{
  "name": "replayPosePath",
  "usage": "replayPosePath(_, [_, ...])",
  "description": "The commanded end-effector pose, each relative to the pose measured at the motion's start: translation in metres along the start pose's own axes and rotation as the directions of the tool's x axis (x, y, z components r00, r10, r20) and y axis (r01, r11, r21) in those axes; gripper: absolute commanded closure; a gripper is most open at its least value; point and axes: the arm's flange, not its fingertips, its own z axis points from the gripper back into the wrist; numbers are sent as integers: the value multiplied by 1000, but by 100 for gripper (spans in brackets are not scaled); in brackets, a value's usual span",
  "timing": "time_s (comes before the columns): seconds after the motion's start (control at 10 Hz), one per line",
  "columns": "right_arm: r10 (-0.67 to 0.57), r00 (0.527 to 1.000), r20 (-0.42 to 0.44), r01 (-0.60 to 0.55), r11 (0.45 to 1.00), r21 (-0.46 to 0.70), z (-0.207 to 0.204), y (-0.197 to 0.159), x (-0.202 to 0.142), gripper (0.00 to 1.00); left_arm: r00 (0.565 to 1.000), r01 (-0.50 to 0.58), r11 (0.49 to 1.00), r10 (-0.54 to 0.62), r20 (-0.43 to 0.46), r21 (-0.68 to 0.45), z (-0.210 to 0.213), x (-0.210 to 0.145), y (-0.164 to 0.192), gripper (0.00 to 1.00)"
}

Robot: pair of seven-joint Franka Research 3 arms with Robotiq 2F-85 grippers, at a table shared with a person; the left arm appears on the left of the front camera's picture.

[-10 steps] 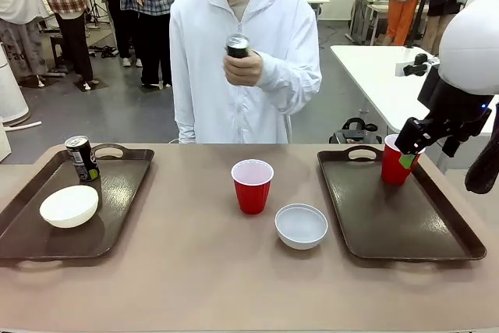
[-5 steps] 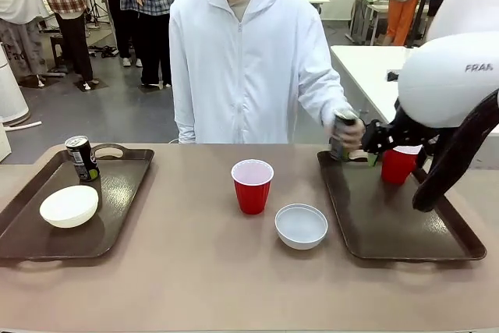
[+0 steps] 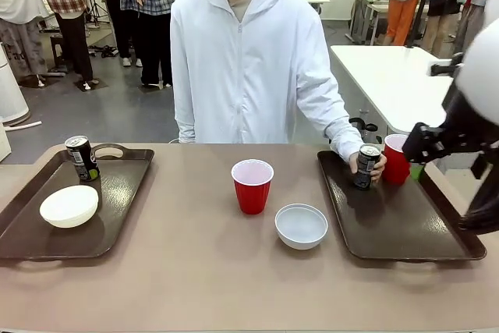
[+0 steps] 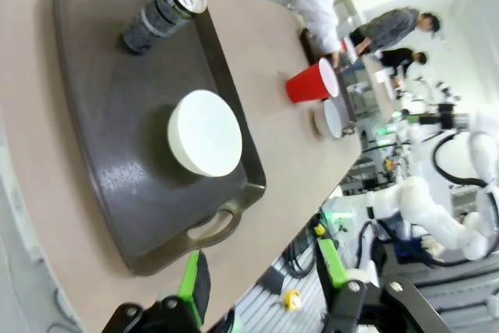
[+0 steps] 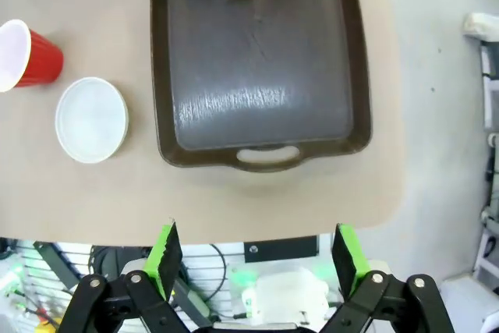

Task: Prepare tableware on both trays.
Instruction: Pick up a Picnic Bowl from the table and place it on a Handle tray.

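Two dark brown trays lie on the table. The left tray holds a dark can and a white bowl. On the right tray stands a red cup. Beside it, a person's hand grips a second can that is standing on the tray. Between the trays sit another red cup and a second white bowl. My right gripper hangs open and empty over the table's right side. My left gripper is open, off the left tray's end.
The person in a white hooded jacket stands at the far side, one arm reaching onto the right tray. My right arm hangs at the table's right edge. Bare tabletop lies in front of the trays. A white table stands behind right.
The person lowered the can from chest height onto the right tray beside the red cup. My right arm swung away from that cup, back to the right.
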Motion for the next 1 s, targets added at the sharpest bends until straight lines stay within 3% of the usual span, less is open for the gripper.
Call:
replayPosePath(0.0, [36, 999, -9, -35, 998, 52, -31, -6, -14, 0, 1000, -6, 1000, 6, 12, 2, 1, -1, -1, 27])
replayPosePath(0.4, [69, 997, -17, -67, 993, 97, -48, 11, 11, 0, 1000, -6, 1000, 6, 12, 2, 1, -1, -1, 27])
replayPosePath(0.9, [-36, 999, -9, 36, 997, 73, -101, 83, 59, 0, 1000, -6, 1000, 6, 12, 2, 1, -1, -1, 27])
